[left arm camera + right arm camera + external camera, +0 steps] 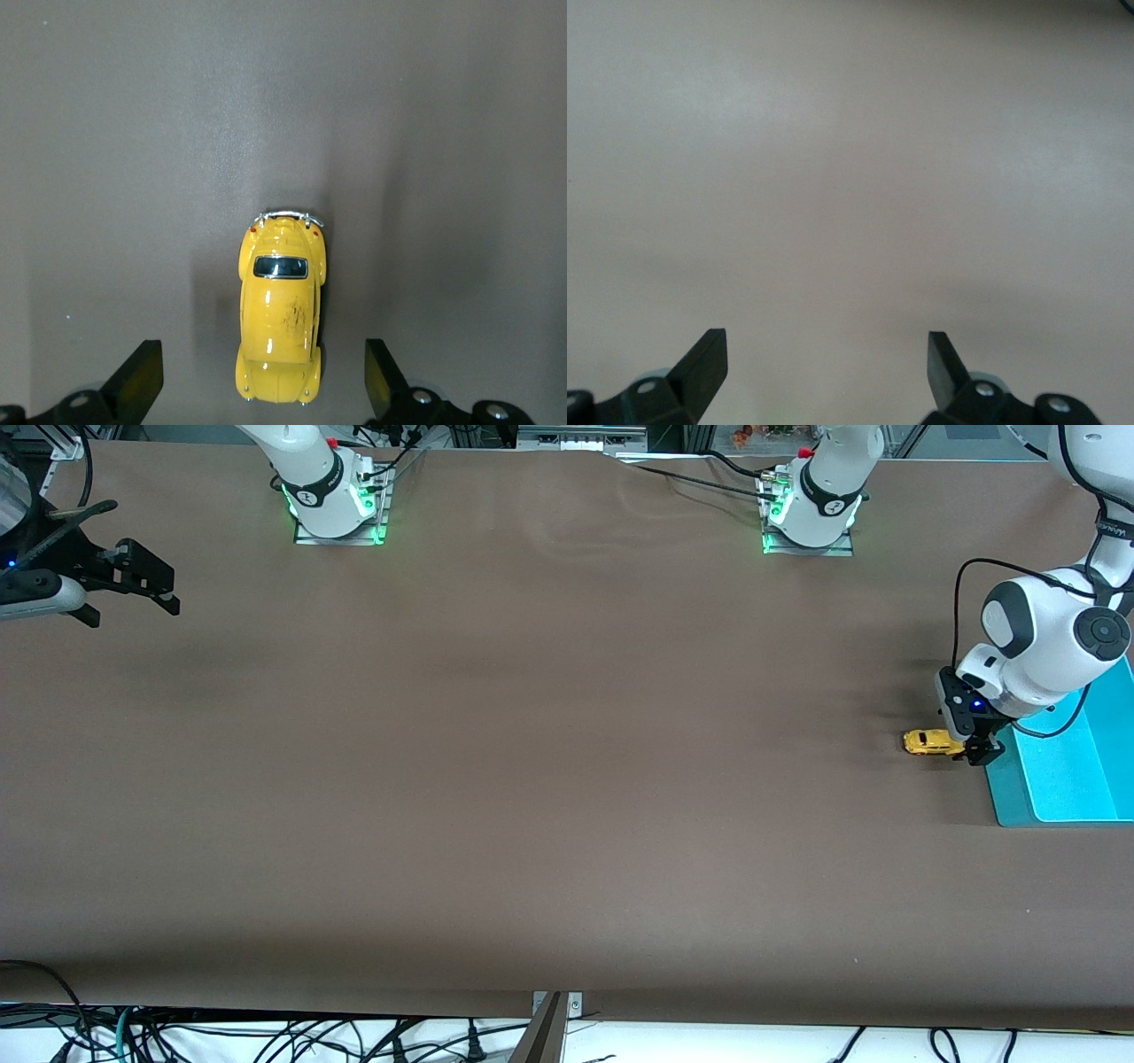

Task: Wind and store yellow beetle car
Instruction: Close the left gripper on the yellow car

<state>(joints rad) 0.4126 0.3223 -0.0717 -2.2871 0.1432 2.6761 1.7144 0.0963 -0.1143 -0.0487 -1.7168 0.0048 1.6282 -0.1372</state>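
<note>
The yellow beetle car [930, 742] sits on the brown table near the left arm's end, beside the blue tray [1063, 779]. In the left wrist view the car [280, 310] lies lengthwise, one end between my fingers, untouched by either. My left gripper [974, 751] is open and low at the car's tray-side end; in its own view it shows [262, 376] with jaws wide apart. My right gripper [142, 593] is open and empty above the table's edge at the right arm's end, waiting; its own view shows [827, 363] only bare table.
The blue tray stands at the table's edge at the left arm's end, right beside the left gripper. Both arm bases [332, 496] [811, 509] stand along the table edge farthest from the front camera. Cables hang below the nearest edge.
</note>
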